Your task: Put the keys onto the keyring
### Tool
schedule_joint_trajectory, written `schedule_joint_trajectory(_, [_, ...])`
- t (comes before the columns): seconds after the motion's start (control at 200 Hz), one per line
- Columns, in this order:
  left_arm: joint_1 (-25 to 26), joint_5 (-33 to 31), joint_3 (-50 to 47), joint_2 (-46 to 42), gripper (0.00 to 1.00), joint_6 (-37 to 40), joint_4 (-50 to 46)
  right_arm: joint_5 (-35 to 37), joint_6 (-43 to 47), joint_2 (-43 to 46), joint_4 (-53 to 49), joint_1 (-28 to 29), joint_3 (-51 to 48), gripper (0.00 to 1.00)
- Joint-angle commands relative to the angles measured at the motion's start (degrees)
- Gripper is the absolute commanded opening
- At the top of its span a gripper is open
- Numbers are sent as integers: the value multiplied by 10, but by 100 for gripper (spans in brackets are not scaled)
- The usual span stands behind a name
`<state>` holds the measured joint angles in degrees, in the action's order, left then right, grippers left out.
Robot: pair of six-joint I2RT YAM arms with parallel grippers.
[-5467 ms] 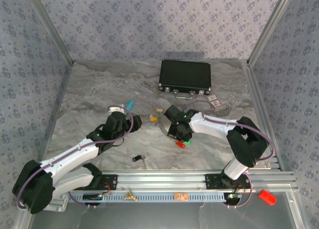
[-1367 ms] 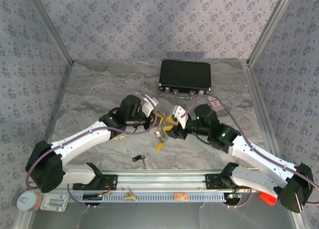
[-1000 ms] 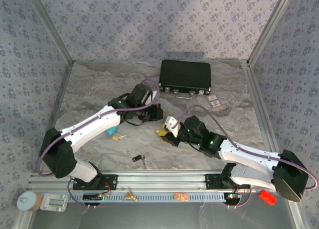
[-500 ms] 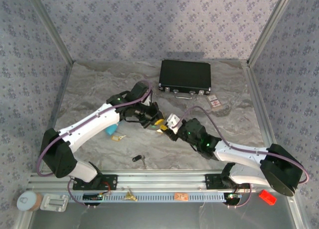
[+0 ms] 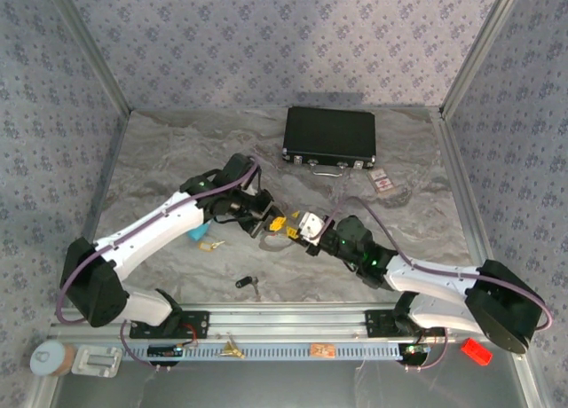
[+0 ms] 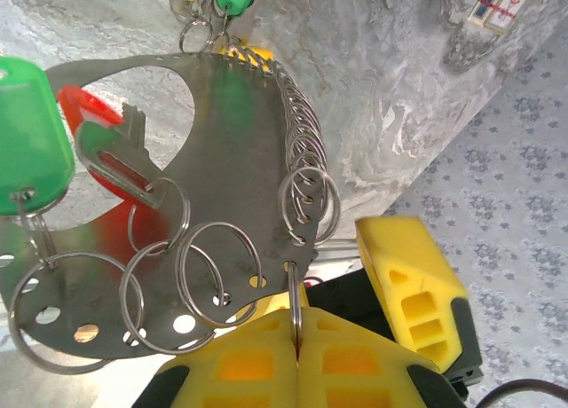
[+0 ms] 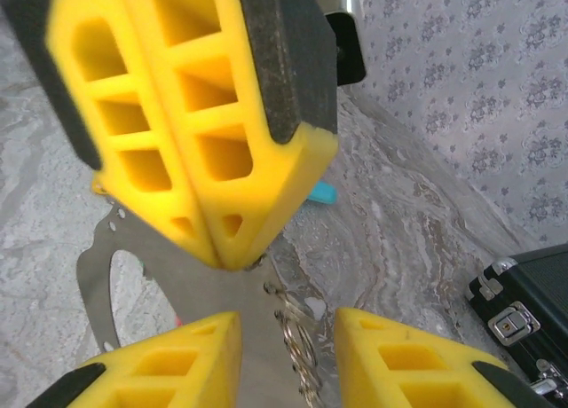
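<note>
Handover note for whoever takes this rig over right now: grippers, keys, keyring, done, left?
Left gripper: shut on a ring at the keyring plate's edge.
Right gripper: open, fingers either side of the plate, not clamped.
Keys: one brass key on the table beside the left arm, a second brass key on the front rail.
Done: several tagged keys hang on the rings.
Left: thread the brass keys.
</note>
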<state>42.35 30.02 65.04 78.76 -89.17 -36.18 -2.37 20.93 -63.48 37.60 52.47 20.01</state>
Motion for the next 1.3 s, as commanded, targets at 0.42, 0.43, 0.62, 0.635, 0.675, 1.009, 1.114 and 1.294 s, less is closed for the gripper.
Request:
schedule_joint_trajectory(0.42, [-6,30,-35,-22,0,-131,55,-6,-28,-5,27,32,-4,23])
schedule_joint_trajectory(0.43, [-7,30,-36,-22,0,-131,54,-3,-29,-8,31,32,-4,23])
schedule_joint_trajectory(0.62, [-7,31,-39,-27,0,-134,53,8,-43,-38,69,30,3,24])
schedule_joint_trajectory(0.635, [-6,31,-39,-27,0,-135,53,9,-43,-40,71,30,4,24])
schedule_joint_trajectory(0.675, [-6,32,-39,-27,0,-134,52,10,-45,-43,77,31,4,24])
schedule_joint_trajectory(1.009, [-5,35,-41,-30,0,-133,52,5,-55,-57,106,29,10,25])
schedule_joint_trajectory(1.114, [-4,34,-41,-31,0,-133,51,3,-55,-64,113,29,13,24])
schedule_joint_trajectory(1.294, [-2,34,-40,-33,0,-134,48,-2,-58,-74,128,28,17,18])
